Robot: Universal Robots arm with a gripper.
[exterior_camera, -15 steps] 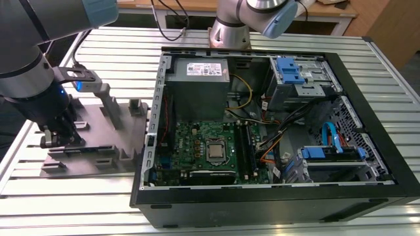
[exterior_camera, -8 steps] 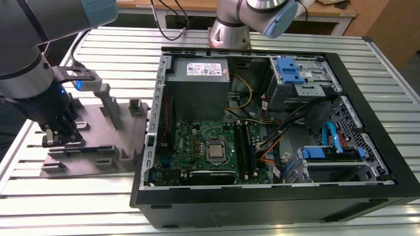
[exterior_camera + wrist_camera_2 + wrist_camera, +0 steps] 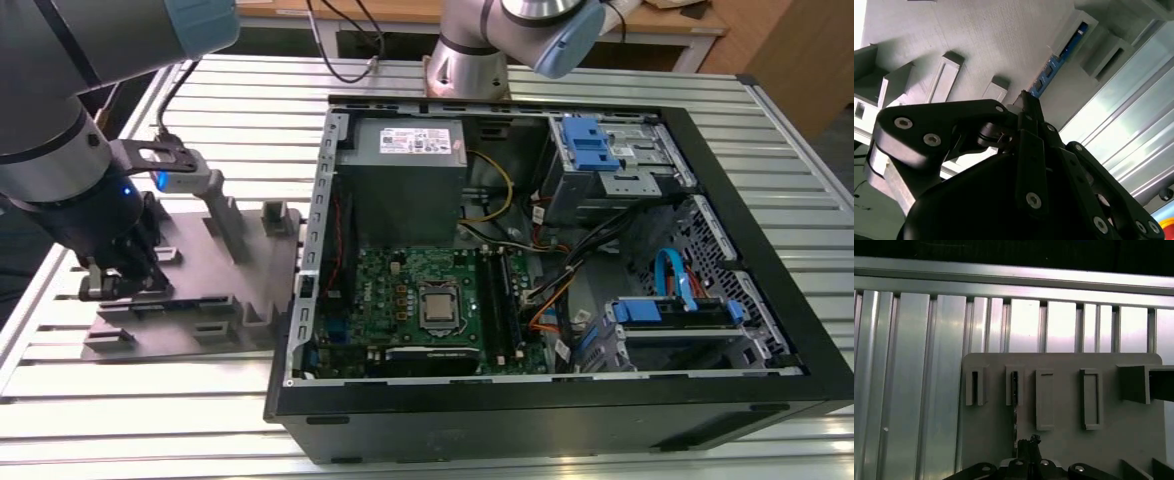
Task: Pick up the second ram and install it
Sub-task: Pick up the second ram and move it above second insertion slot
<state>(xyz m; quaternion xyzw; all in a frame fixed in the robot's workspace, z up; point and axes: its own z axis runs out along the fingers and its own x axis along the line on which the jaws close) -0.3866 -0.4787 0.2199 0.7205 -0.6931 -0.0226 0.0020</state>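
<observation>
- one arm on the job, with its gripper (image 3: 114, 285) down on the grey fixture plate (image 3: 200, 335), at the plate's corner on the exterior view's left
- that's well apart from the open pc case (image 3: 534, 425), which sits on the same ribbed aluminium table (image 3: 147, 410)
- the pincer is squeezed down to barely a sliver and looks closed on the second ram (image 3: 1056, 62)
- in the second wrist view the black fingertips (image 3: 1026, 102) meet the blue stick and hide part of it
- the ram stands on its long edge in the plate's slotted posts, running close along the plate edge that borders the table ribs, and it isn't lifted out
- in the first wrist view the ram (image 3: 1015, 415) is edge-on, a thin dark line from a slotted post near the plate's corner to the gripper (image 3: 1027, 442)
- inside the case the motherboard (image 3: 394, 280) lies flat with the square silver processor (image 3: 441, 305) near its middle
</observation>
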